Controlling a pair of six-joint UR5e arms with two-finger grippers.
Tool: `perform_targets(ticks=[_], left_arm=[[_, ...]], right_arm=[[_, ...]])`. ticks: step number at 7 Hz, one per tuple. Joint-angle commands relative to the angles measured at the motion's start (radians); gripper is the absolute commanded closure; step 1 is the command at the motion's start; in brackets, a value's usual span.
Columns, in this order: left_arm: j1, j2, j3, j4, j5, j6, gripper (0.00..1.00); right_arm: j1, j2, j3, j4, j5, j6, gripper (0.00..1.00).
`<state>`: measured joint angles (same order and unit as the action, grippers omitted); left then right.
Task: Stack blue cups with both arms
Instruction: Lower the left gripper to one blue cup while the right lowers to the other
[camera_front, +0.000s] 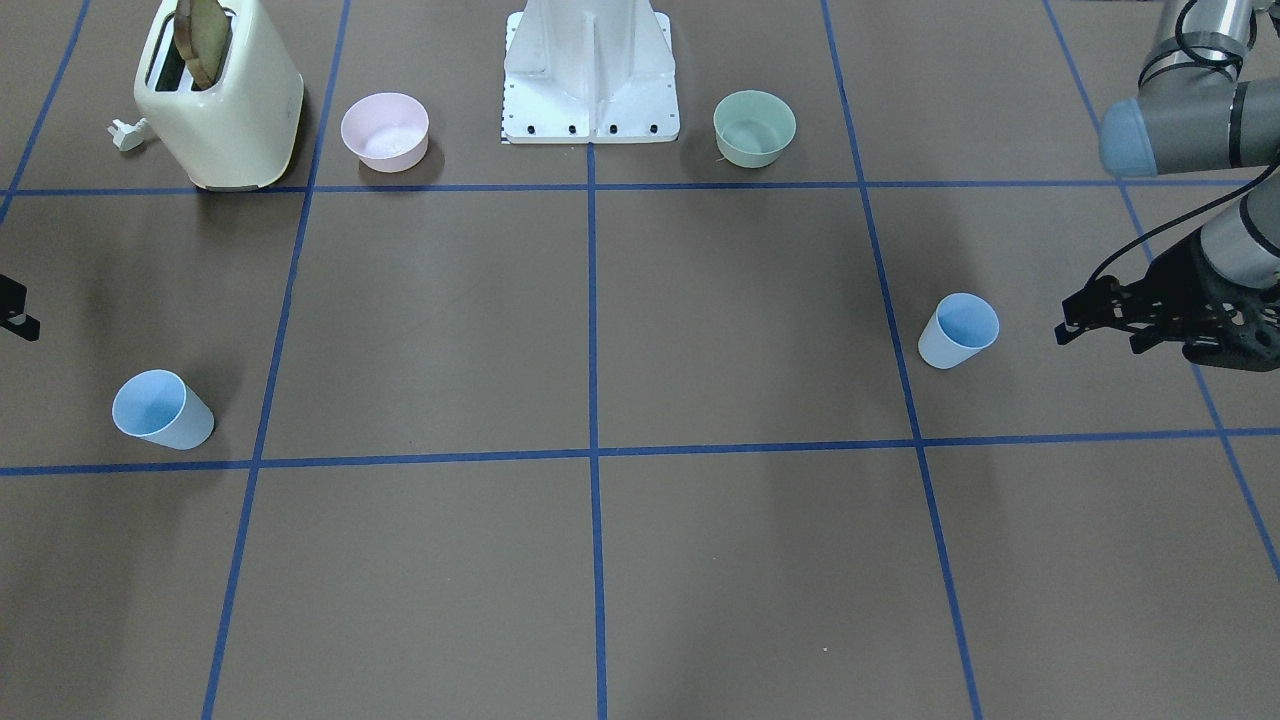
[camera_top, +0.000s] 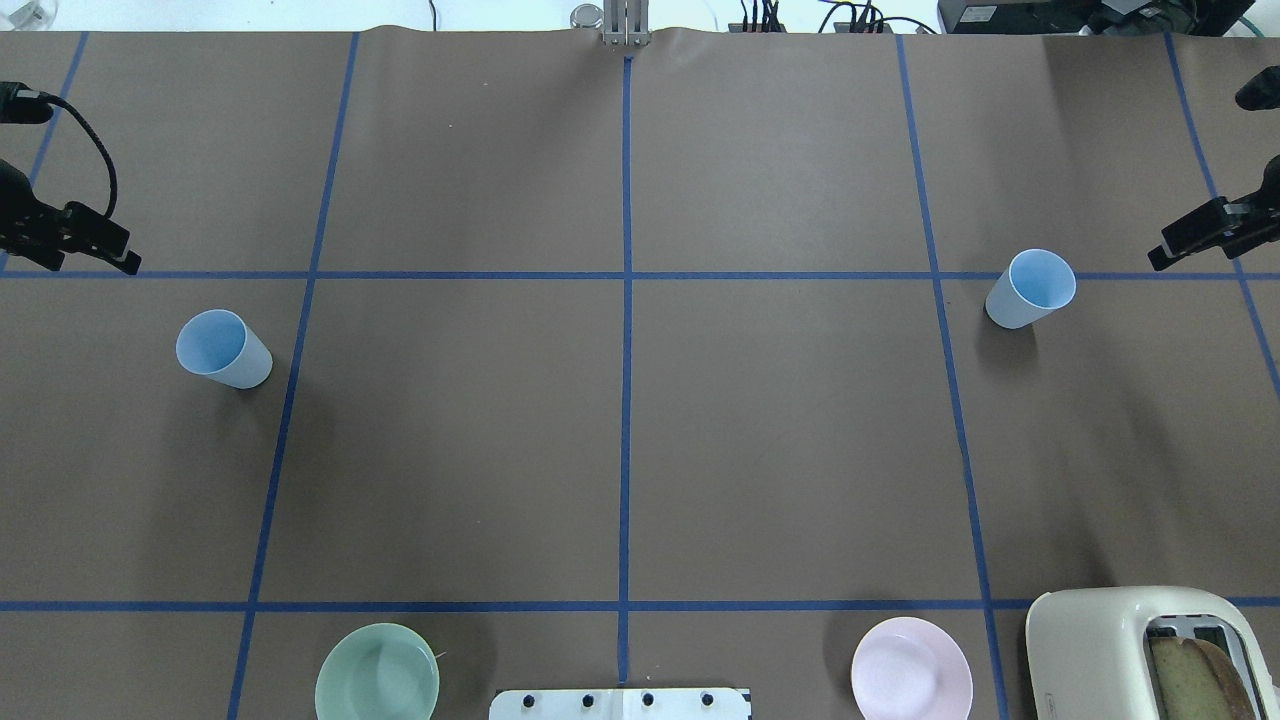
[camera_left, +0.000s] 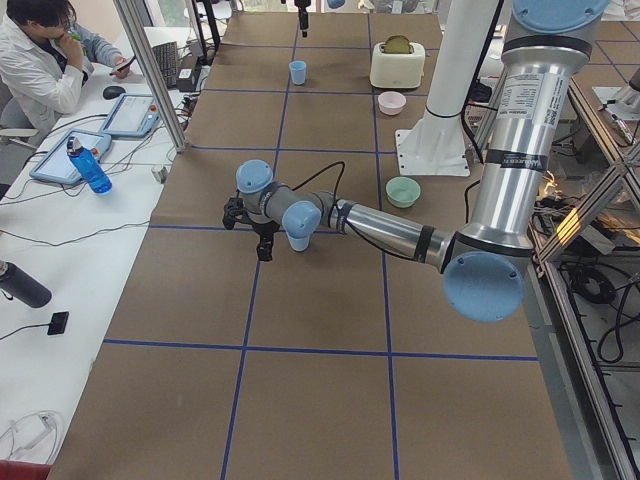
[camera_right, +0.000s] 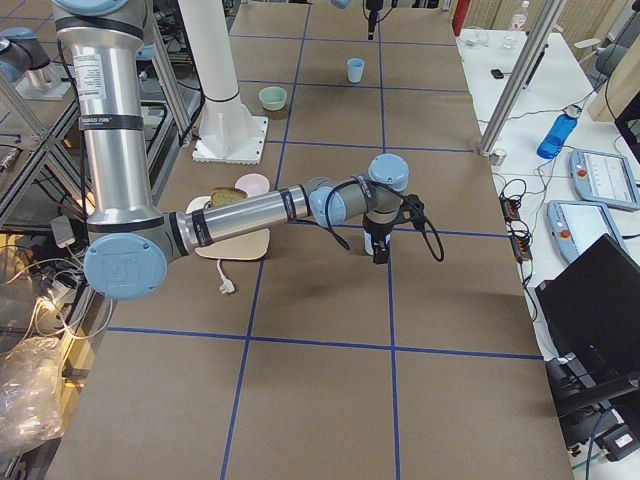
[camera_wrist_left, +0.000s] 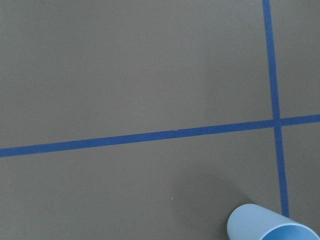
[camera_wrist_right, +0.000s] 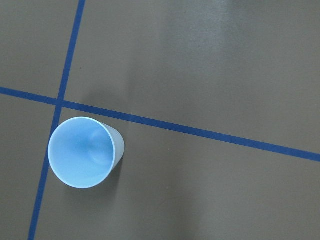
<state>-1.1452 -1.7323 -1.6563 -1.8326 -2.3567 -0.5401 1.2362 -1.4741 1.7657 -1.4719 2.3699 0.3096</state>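
Note:
Two light-blue cups stand upright and far apart on the brown table. The one on my left side (camera_top: 222, 348) also shows in the front view (camera_front: 958, 330) and at the bottom edge of the left wrist view (camera_wrist_left: 270, 226). The one on my right side (camera_top: 1032, 288) shows in the front view (camera_front: 160, 408) and the right wrist view (camera_wrist_right: 85, 152). My left gripper (camera_top: 128, 263) hovers outward of and beyond its cup, fingers wide open, empty. My right gripper (camera_top: 1160, 260) hovers outward of its cup at the table's edge, fingers wide open, empty.
A cream toaster (camera_front: 225, 100) with toast stands near the robot's base on my right. A pink bowl (camera_front: 385, 130) and a pale green bowl (camera_front: 755, 127) flank the white pedestal (camera_front: 590, 70). Blue tape lines grid the table.

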Motion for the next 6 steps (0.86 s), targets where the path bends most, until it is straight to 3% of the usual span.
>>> perform_targets(ticks=[1, 4, 6], left_arm=[[0.019, -0.004, -0.012, -0.010, 0.022, -0.014, 0.01], [0.070, 0.008, -0.058, -0.014, 0.077, -0.061, 0.01], [0.107, 0.013, -0.065, -0.049, 0.100, -0.103, 0.02]], right_arm=[[-0.032, 0.008, -0.012, 0.004, -0.008, 0.000, 0.05], [-0.053, 0.029, -0.032, 0.005, -0.024, -0.004, 0.06], [-0.055, 0.092, -0.102, 0.005, -0.032, -0.001, 0.06]])
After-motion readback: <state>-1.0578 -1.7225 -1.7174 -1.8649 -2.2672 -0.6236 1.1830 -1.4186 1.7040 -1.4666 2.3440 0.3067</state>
